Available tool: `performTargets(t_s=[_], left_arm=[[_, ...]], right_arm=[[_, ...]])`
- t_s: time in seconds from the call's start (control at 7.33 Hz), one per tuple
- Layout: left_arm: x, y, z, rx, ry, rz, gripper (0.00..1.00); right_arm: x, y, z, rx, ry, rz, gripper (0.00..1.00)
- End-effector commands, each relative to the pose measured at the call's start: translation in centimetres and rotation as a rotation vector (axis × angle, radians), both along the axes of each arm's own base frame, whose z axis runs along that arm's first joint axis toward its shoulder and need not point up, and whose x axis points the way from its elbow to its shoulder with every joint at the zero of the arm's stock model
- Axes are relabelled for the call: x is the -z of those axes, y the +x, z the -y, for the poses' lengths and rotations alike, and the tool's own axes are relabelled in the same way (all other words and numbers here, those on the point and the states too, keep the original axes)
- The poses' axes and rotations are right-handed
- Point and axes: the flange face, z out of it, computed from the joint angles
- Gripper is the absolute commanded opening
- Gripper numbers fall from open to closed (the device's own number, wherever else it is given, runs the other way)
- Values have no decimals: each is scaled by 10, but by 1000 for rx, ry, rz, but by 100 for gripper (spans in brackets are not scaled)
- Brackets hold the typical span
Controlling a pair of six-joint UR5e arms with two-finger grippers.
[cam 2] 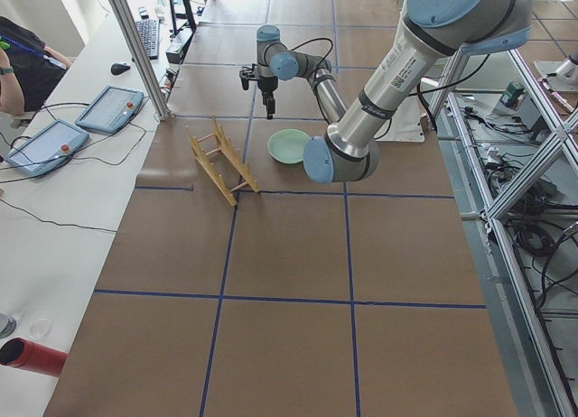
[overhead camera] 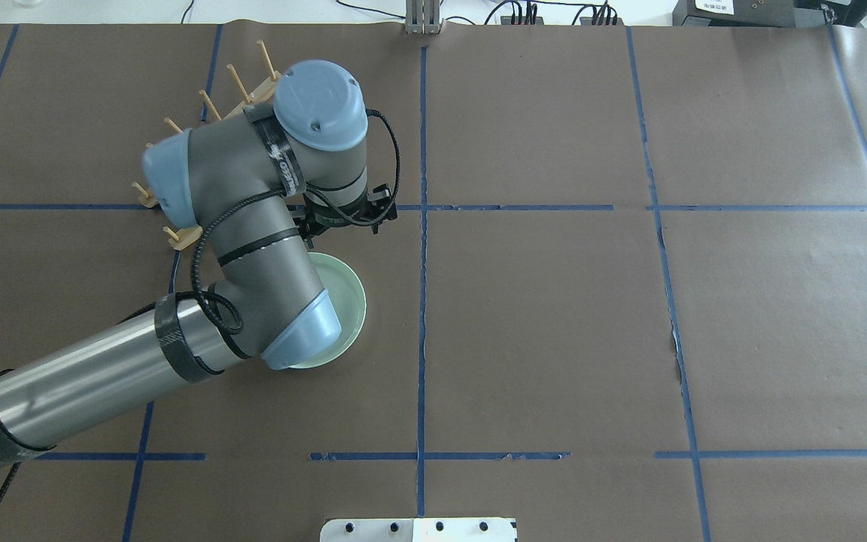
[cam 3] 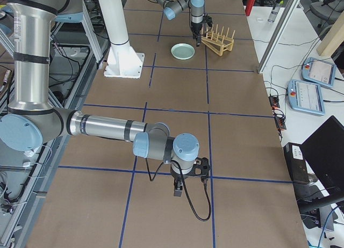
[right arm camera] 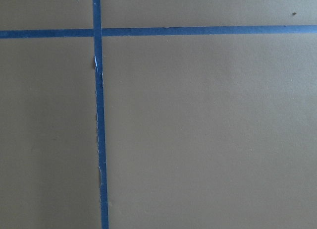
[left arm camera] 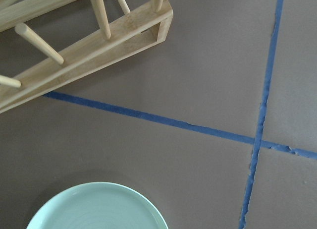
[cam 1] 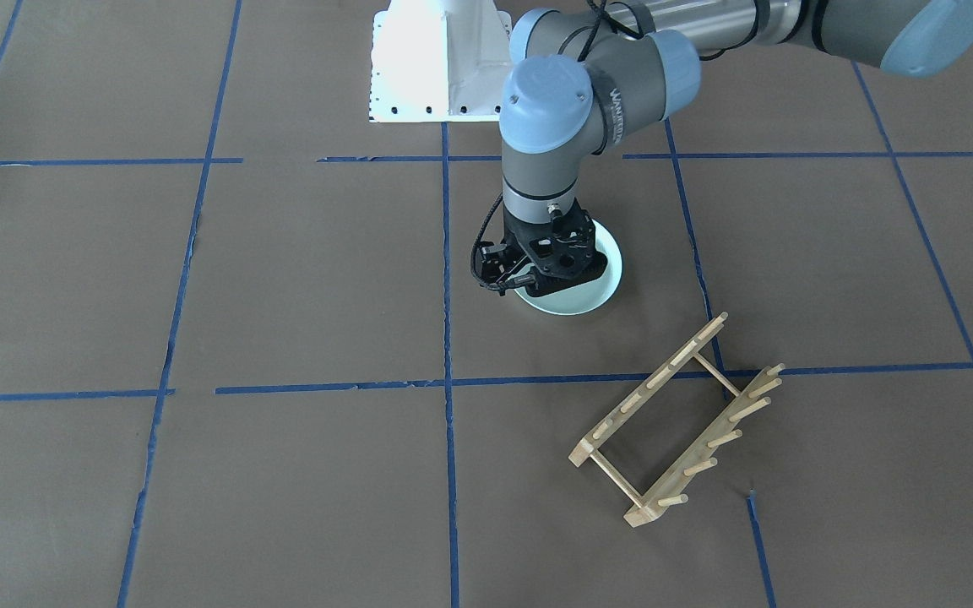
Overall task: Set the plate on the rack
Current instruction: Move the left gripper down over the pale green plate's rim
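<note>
The plate (cam 1: 598,287) lies flat on the table (cam 1: 284,279): stiff, smooth, probably slippery and breakable. I'd pinch its raised rim. Whether my left jaws stand wide, I cannot tell.

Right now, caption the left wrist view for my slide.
Round mint-green plate at bottom edge, light wooden pegged rack top left, blue tape between.

**Operator:** What stands over the plate (cam 1: 603,285)?

**Inspector:** In the front-facing view your left gripper (cam 1: 547,268) and left arm (cam 1: 550,127) cover its upper-left part. Only the lower-right rim is exposed.

**Operator:** And toward the rack (cam 1: 647,388)?

**Inspector:** Bare brown paper (cam 1: 630,346) lies between them, lower right of centre. The pegs (cam 1: 725,439) line both rails, and the channel between the rails is open from above.
</note>
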Motion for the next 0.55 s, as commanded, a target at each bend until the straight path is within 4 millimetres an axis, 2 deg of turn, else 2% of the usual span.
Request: performTargets(t_s=[0.0, 0.14, 0.41], left_arm=[[-24, 43, -19, -20, 2, 85, 99], [-25, 47, -23, -26, 3, 83, 97], [-32, 54, -22, -33, 2, 89, 81]], right_arm=[[0, 0, 0, 0, 0, 0, 100], [0, -1, 0, 1, 0, 0, 100], [0, -1, 0, 1, 0, 0, 100]])
